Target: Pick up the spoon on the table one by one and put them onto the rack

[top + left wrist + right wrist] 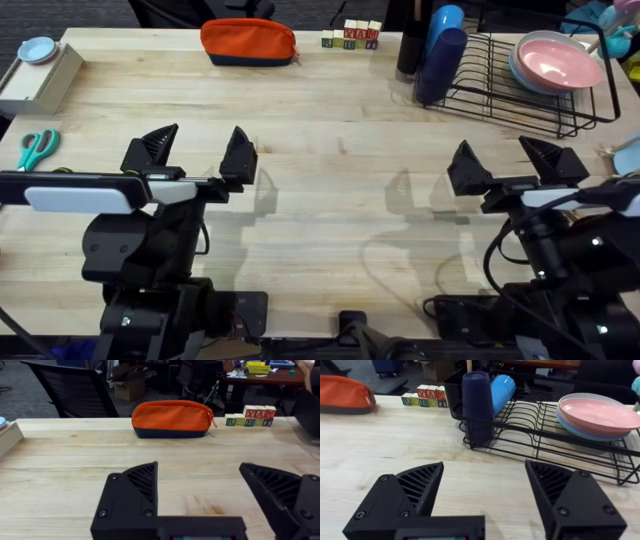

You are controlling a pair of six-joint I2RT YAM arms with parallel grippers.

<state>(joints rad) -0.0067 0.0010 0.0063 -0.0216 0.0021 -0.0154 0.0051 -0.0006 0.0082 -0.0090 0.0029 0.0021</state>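
Pale plank-strip wooden table (330, 190): holds a black wire dish rack (520, 95) at the far right, carrying stacked pink and blue plates (555, 62) and blue and dark cylindrical holders (440, 50) at its left end. Orange zip pouch (249, 42) and lettered wooden blocks (351, 36) at the far edge; teal-handled scissors (37, 148) near the left edge. Left gripper (197, 155) and right gripper (520, 165): black fingers spread wide, nothing held, poised over bare wood. Spoon: cannot be located.

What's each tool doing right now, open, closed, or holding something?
Left tool: open, holding nothing.
Right tool: open, holding nothing.
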